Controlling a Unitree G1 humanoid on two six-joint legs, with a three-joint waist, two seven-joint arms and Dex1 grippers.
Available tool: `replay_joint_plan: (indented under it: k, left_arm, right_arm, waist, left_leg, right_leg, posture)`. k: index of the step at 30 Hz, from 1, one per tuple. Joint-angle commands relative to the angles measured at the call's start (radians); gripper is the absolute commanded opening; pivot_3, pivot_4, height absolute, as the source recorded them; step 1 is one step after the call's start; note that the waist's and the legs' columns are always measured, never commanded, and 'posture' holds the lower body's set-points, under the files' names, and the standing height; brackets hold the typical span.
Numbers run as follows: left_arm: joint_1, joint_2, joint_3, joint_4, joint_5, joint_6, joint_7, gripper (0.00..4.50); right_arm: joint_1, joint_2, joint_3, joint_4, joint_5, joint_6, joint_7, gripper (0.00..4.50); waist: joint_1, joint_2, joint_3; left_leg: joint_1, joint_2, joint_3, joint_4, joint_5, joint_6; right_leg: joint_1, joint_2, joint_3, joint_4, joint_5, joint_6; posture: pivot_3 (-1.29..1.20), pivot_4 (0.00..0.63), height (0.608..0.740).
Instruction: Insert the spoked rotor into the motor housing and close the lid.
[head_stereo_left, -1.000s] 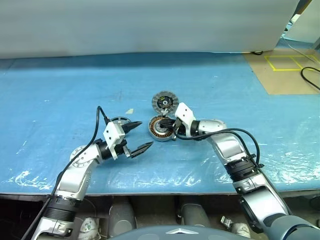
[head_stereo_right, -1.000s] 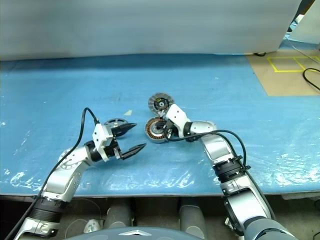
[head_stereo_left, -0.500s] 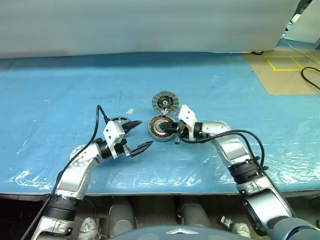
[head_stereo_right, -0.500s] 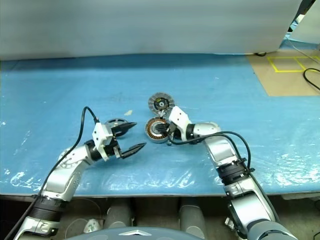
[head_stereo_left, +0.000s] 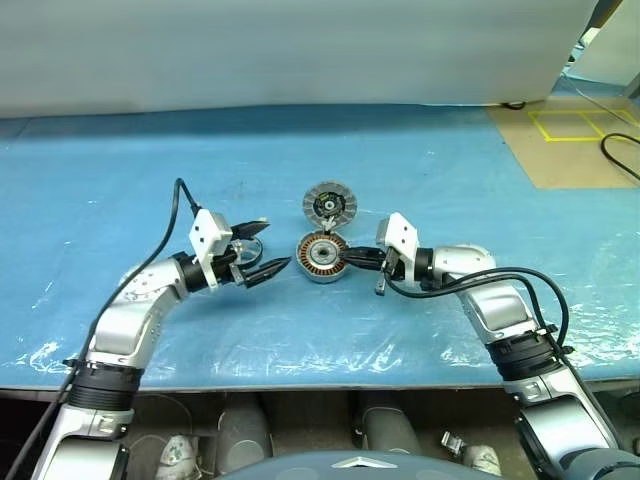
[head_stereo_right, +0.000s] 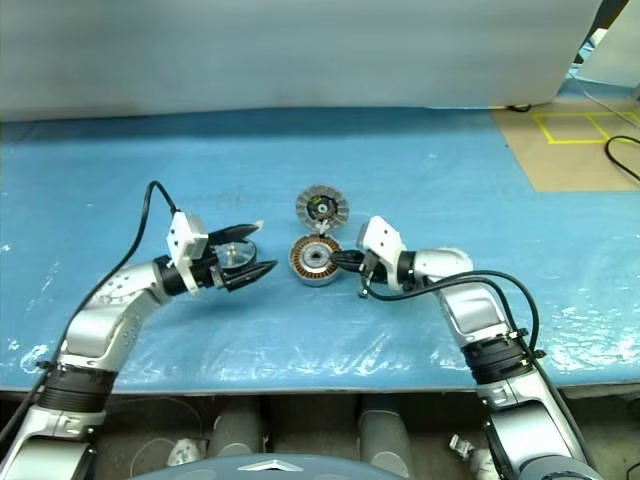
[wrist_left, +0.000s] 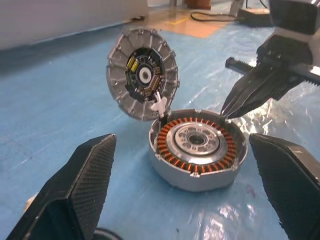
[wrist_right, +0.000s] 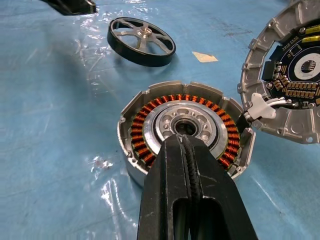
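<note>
the motor housing (head_stereo_left: 322, 257) sits open on the blue sheet, lid (head_stereo_left: 330, 204) propped behind it. my left gripper (head_stereo_left: 262, 247) spreads wide over the spoked rotor (wrist_right: 141, 41) to grab it; my right gripper (head_stereo_left: 352, 258), pinched together, points at the housing's rim.

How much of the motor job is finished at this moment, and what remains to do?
Nothing looks finished yet. The motor housing sits open on the blue sheet, its copper windings bare and no rotor inside. The lid stands tilted up at the housing's edge. The spoked rotor lies flat on the sheet beside it, unheld. The left gripper is open near the rotor; the right gripper is shut and empty. Left: pick up the rotor, insert it, close the lid.
</note>
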Motion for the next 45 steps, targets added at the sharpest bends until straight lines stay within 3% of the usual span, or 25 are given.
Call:
replay_joint_plan:
  k: [1, 7, 10, 16, 35, 45]
  left_arm:
    - [-0.052, 0.051, 0.027, 0.055, -0.014, 0.024, -0.066, 4.50]
    - [-0.138, 0.122, 0.011, 0.187, 0.020, 0.035, -0.157, 4.50]
    - [-0.189, 0.138, -0.002, 0.241, 0.037, 0.048, -0.193, 3.94]
    - [-0.285, 0.144, -0.030, 0.324, 0.084, 0.082, -0.234, 1.91]
    - [-0.429, 0.245, -0.124, 0.376, 0.181, 0.295, -0.359, 1.91]
    - [-0.504, 0.231, -0.162, 0.407, 0.219, 0.319, -0.377, 1.91]
  right_arm:
    - [0.012, -0.007, -0.026, -0.070, 0.034, -0.018, 0.005, 0.01]
    - [0.035, -0.008, -0.028, -0.109, 0.043, -0.011, -0.010, 0.01]
    - [0.046, -0.009, -0.024, -0.120, 0.045, -0.010, -0.018, 0.00]
    - [0.061, -0.004, -0.027, -0.139, 0.046, -0.005, -0.041, 0.00]
    - [0.087, -0.003, -0.019, -0.180, 0.061, 0.002, -0.053, 0.00]
    - [0.105, 0.016, -0.012, -0.207, 0.059, 0.011, -0.073, 0.00]
  waist:
    - [0.001, 0.000, 0.000]
    - [0.003, 0.000, 0.000]
    - [0.004, 0.000, 0.000]
    - [0.005, 0.000, 0.000]
    - [0.006, 0.000, 0.000]
    - [0.008, 0.000, 0.000]
  left_leg:
    - [0.000, 0.000, 0.000, 0.000, 0.000, 0.000]
    - [0.000, 0.000, 0.000, 0.000, 0.000, 0.000]
    - [0.000, 0.000, 0.000, 0.000, 0.000, -0.001]
    - [0.000, -0.001, 0.000, 0.000, 0.002, -0.004]
    - [-0.001, 0.000, -0.001, 0.000, 0.002, -0.004]
    - [-0.001, 0.000, -0.001, 0.000, 0.002, -0.004]
  right_leg:
    - [0.000, 0.000, 0.000, 0.000, 0.000, 0.000]
    - [0.000, 0.000, 0.000, 0.000, 0.000, 0.000]
    - [0.000, 0.000, 0.000, 0.000, 0.000, 0.000]
    - [0.000, 0.000, 0.000, 0.000, 0.000, 0.000]
    - [0.000, 0.000, 0.000, 0.000, 0.000, 0.000]
    - [0.000, 0.000, -0.001, 0.000, 0.000, 0.000]
  posture:
    - [0.00, 0.150, 0.740]
    - [0.00, 0.150, 0.740]
    - [0.00, 0.150, 0.740]
    - [0.00, 0.150, 0.740]
    - [0.00, 0.150, 0.740]
    - [0.00, 0.150, 0.740]
